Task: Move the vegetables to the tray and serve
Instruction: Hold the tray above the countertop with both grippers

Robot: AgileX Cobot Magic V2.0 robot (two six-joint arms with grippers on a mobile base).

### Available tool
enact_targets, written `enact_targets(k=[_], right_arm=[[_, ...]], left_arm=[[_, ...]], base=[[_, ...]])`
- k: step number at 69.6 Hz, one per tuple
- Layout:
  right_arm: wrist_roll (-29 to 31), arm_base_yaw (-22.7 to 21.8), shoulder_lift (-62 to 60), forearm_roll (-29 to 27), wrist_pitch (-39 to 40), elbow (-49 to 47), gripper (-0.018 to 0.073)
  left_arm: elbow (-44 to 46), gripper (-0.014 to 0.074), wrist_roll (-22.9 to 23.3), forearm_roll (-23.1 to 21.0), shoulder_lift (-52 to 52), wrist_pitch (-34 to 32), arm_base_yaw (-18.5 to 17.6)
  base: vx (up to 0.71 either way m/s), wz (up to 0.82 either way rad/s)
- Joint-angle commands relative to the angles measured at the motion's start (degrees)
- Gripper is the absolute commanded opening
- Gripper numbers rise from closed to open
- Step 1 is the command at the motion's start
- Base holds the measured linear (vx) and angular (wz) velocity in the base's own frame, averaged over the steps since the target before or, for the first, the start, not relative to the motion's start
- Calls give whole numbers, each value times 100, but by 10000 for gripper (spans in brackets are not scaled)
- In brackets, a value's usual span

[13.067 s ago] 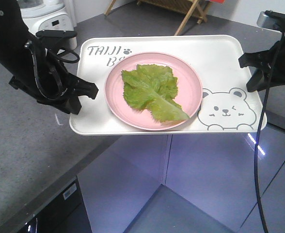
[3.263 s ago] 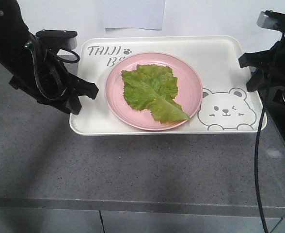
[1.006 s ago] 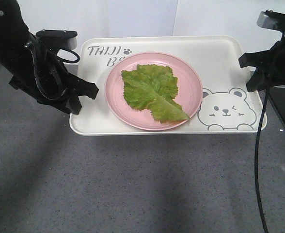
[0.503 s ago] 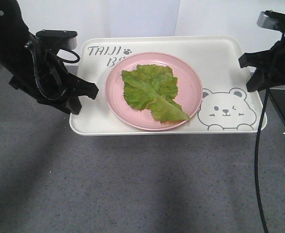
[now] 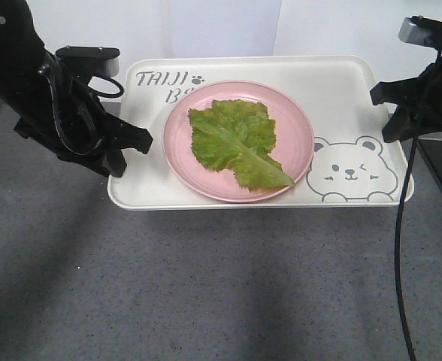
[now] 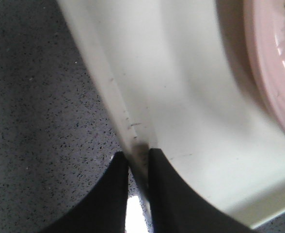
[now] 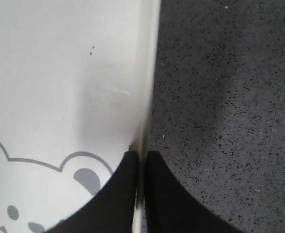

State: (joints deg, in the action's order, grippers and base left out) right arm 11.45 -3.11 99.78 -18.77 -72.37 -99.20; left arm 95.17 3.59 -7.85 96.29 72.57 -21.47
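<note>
Round pink plate (image 5: pixel 240 141), centre. Dark grey speckled table (image 5: pixel 206 286) below and at both sides. Pale wall (image 5: pixel 221 26) behind, possibly two adjoining panels.

Surroundings under the tray (image 5: pixel 142 192) have changed: thirteen seconds ago it hung past a counter edge above a glossy lower floor, with an appliance and wooden stand beyond. Now speckled grey countertop (image 5: pixel 206 286) fills the near view; the counter's front edge has dropped out of sight. Far side shows white wall panels (image 5: pixel 319 26), their seam shifted rightward.
</note>
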Motion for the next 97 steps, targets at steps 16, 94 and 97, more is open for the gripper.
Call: enact_targets(k=[16, 94, 97], right_arm=[[80, 28, -326, -424, -110, -154, -6], [80, 28, -326, -429, -109, -154, -6], [80, 28, -326, -429, -109, -154, -6]], left_arm=[[169, -6, -163, -405, -304, -103, -113], [169, -6, -163, -405, -304, -103, -113], [169, -6, -163, -405, -304, -103, -113]], base=[[0, 0], [0, -1], [0, -3]])
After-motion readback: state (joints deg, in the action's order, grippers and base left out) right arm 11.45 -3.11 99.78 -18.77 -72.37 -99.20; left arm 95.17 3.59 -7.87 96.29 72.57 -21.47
